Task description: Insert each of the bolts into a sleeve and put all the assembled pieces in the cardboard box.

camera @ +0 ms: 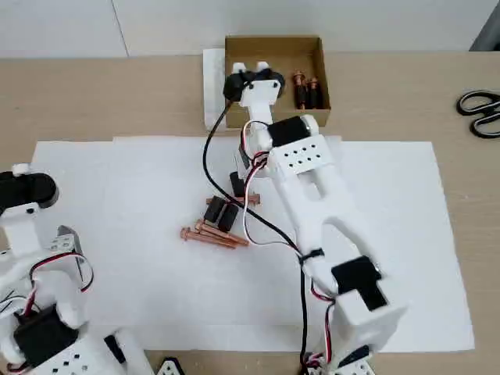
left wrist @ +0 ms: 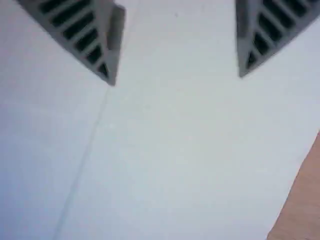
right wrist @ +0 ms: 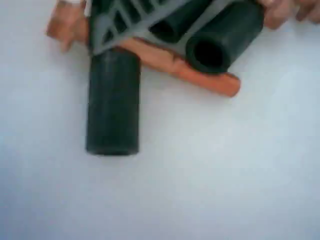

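My right gripper [camera: 238, 176] hangs low over the white paper in the middle of the table. Right under it lies a black sleeve [right wrist: 112, 100] on its side. A copper bolt [right wrist: 172, 67] lies across just in front of that sleeve, with two more sleeves [right wrist: 225, 35] past it. In the high view several loose bolts [camera: 212, 234] and two sleeves [camera: 220, 212] lie a little nearer the table's front. The cardboard box [camera: 322, 74] at the back holds two assembled pieces [camera: 307, 91]. My left gripper [left wrist: 175, 75] stands open over bare paper at the front left, holding nothing.
Black scissors [camera: 480, 113] lie at the far right edge. A white block [camera: 212, 82] stands against the box's left side. The right arm [camera: 312, 187] and its black cable [camera: 209, 168] cross the paper's middle. The left arm [camera: 35, 289] fills the front left corner.
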